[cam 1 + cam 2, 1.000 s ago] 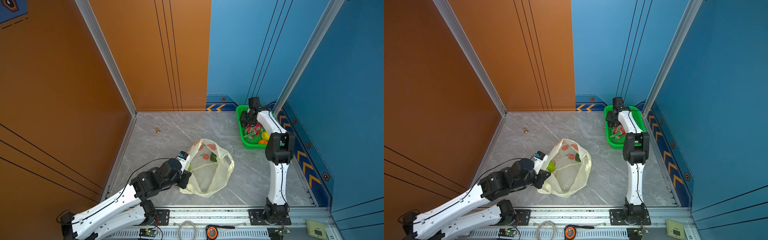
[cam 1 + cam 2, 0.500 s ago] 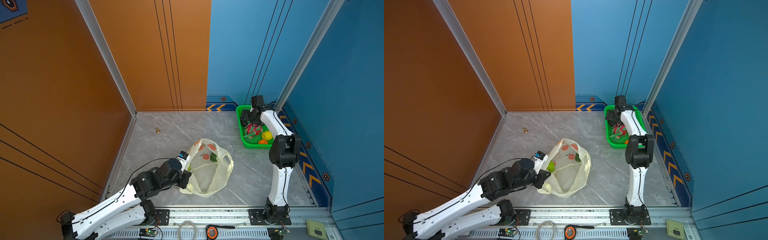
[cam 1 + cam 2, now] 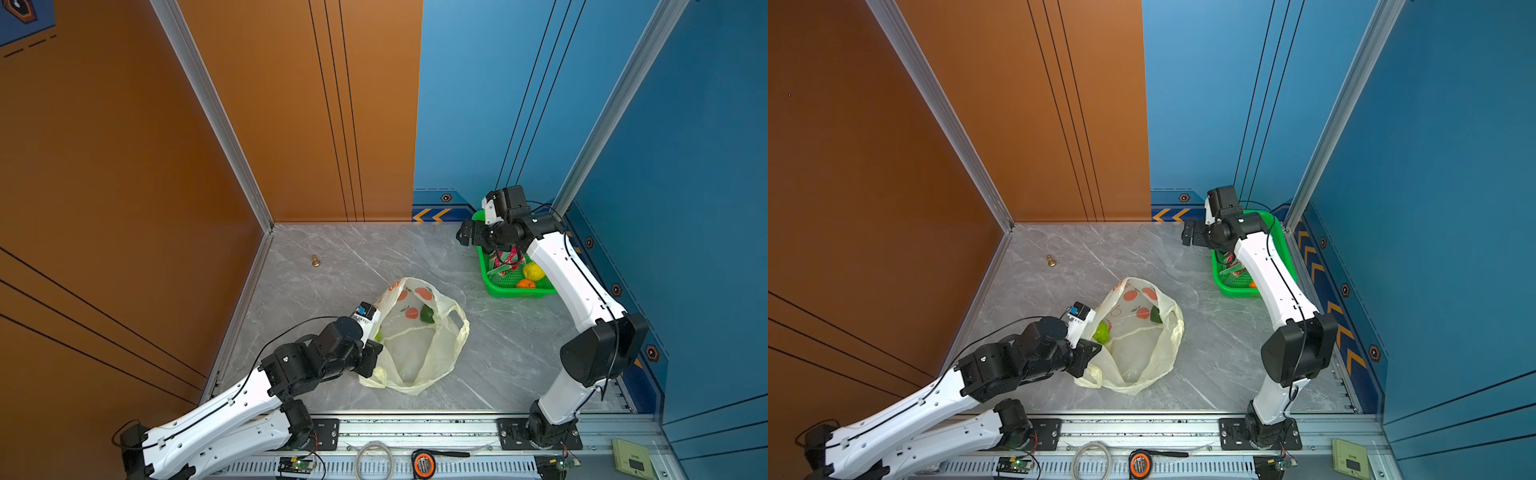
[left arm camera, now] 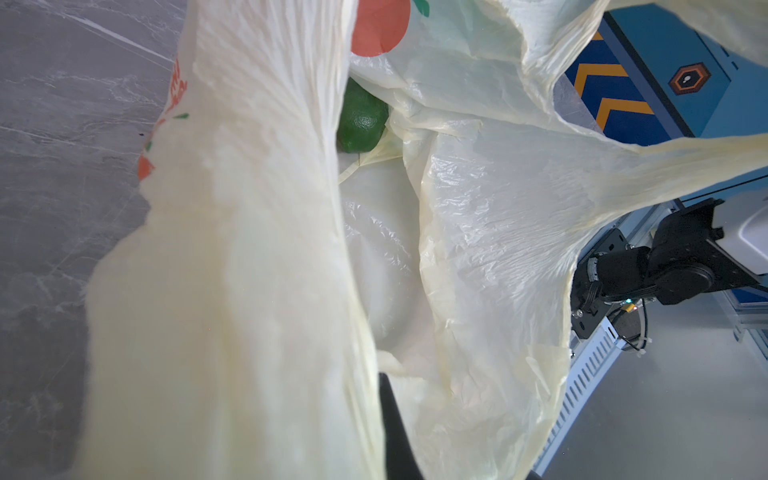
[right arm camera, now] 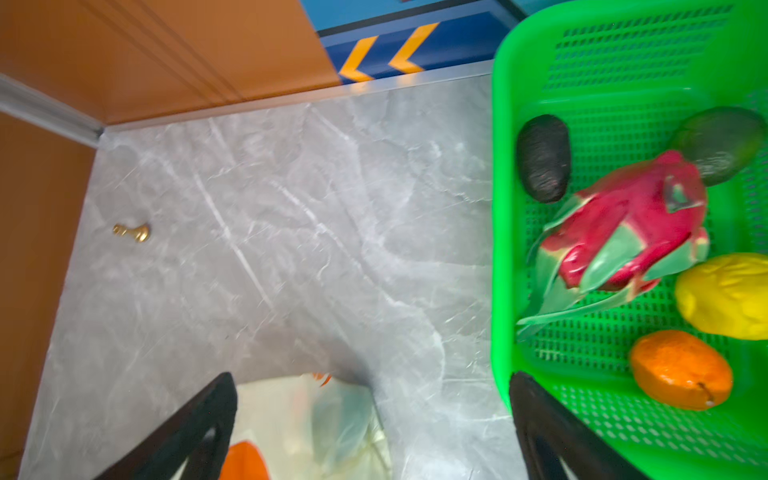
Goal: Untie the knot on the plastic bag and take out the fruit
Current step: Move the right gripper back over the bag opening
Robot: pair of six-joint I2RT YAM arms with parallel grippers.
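The pale yellow plastic bag (image 3: 415,353) lies open-mouthed on the grey floor in both top views. No knot shows, and a handle loop (image 3: 457,320) lies loose. My left gripper (image 3: 372,357) is shut on the bag's near-left edge (image 4: 249,291). Green fruit (image 3: 1100,332) sits inside the bag (image 3: 1133,353) and also shows in the left wrist view as a green fruit (image 4: 361,120). My right gripper (image 3: 467,237) hangs open and empty over the floor beside the green basket (image 3: 519,293). The basket (image 5: 503,208) holds a dragon fruit (image 5: 623,232), lemon (image 5: 727,295), orange (image 5: 681,370) and two avocados (image 5: 542,162).
A small brass pawn figure (image 3: 316,261) stands on the floor at the far left. Orange walls close the left and back, blue walls the right. A metal rail (image 3: 415,424) with the arm bases, a cable coil and a tape measure runs along the front.
My right gripper has opened wide and risen out of the basket, moving left past its rim. The left arm and the bag have not moved.
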